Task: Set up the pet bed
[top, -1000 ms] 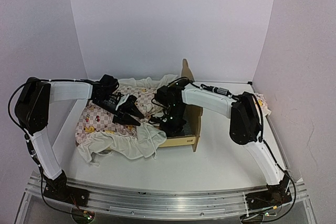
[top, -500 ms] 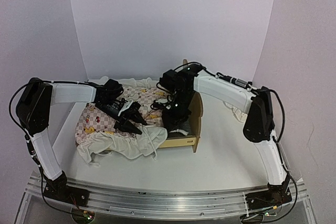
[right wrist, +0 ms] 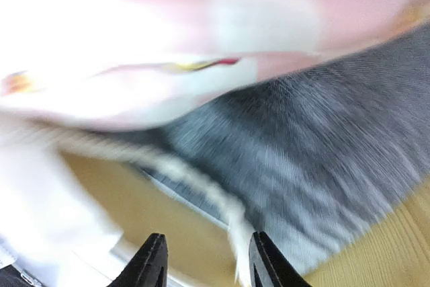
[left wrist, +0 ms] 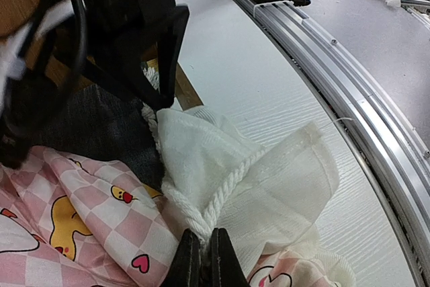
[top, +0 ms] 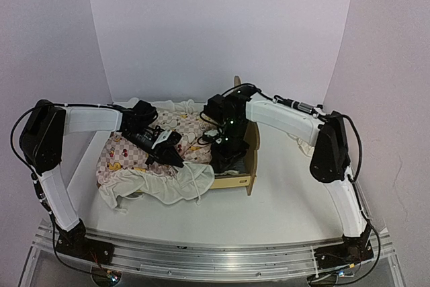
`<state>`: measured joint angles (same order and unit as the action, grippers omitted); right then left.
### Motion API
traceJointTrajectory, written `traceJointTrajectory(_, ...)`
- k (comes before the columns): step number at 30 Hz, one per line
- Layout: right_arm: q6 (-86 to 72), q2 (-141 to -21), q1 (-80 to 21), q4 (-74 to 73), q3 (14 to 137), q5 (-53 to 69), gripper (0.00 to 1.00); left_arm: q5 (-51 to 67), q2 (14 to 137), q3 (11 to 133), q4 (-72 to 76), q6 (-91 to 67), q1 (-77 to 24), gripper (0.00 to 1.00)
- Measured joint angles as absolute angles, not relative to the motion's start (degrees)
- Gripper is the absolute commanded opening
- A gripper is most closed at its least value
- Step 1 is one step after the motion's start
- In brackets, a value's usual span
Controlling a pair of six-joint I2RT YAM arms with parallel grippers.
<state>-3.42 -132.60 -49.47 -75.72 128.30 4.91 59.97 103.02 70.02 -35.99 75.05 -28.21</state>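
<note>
- Since a second ago, the right claw [top: 227, 160] has gone from nearly shut to half spread, its arm's elbow drawn back. The left claw [left wrist: 201, 253] has gone from spread to closed.
- The pet bed [top: 252, 156] stands on the worktop [top: 289, 199], with its headboard at its right end. The quilt [top: 127, 156] lies heaped over the bed's left half and spills off its left side.
- The left claw pinches the quilt's cream corded ruffle [left wrist: 228, 183] just beside the bed's near rail. The right claw hangs over the bed's grey base [right wrist: 322, 132] and grips nothing.
- The step looks to me like spreading the quilt. Draw the pinched edge low and slowly towards the headboard, so the thin pinch does not slip.
- Keep the right claw off the cord, or the light frame may drag.
</note>
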Motion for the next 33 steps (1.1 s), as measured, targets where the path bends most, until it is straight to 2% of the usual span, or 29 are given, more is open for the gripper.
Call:
traceJointTrajectory(4,-3.09,-137.19,-49.47,-75.77,128.35,4.03,0.39,59.89,103.00,70.02,-36.06,74.97,-28.09,0.00)
traceJointTrajectory(7,-2.48,-137.93,-49.42,-75.40,128.38,3.86,0.06,60.27,103.00,70.14,-36.83,74.95,-27.53,0.00)
traceJointTrajectory(9,-1.65,-137.92,-49.43,-75.55,128.49,3.59,0.00,60.49,102.93,70.42,-38.18,75.17,-26.85,0.00)
traceJointTrajectory(14,1.07,-137.06,-49.42,-74.60,125.74,6.11,0.00,61.09,102.48,71.96,-41.45,76.01,-24.18,0.00)
traceJointTrajectory(19,6.64,-131.92,-48.84,-72.29,118.81,13.94,0.00,61.44,101.59,72.05,-43.03,76.97,-22.19,0.03)
traceJointTrajectory(24,12.03,-131.64,-49.75,-73.22,117.63,18.04,0.00,63.17,101.32,71.99,-43.00,77.77,-22.44,0.16)
traceJointTrajectory(28,15.72,-135.38,-50.62,-73.28,118.41,20.24,0.00,63.64,101.32,71.99,-43.02,77.89,-22.99,0.32)
traceJointTrajectory(31,17.39,-137.96,-51.13,-73.15,118.36,22.14,0.07,63.92,101.32,71.99,-43.25,78.56,-23.05,0.44)
traceJointTrajectory(33,17.75,-138.15,-51.58,-73.22,118.03,22.43,0.12,63.94,101.28,71.97,-44.00,79.22,-23.05,0.48)
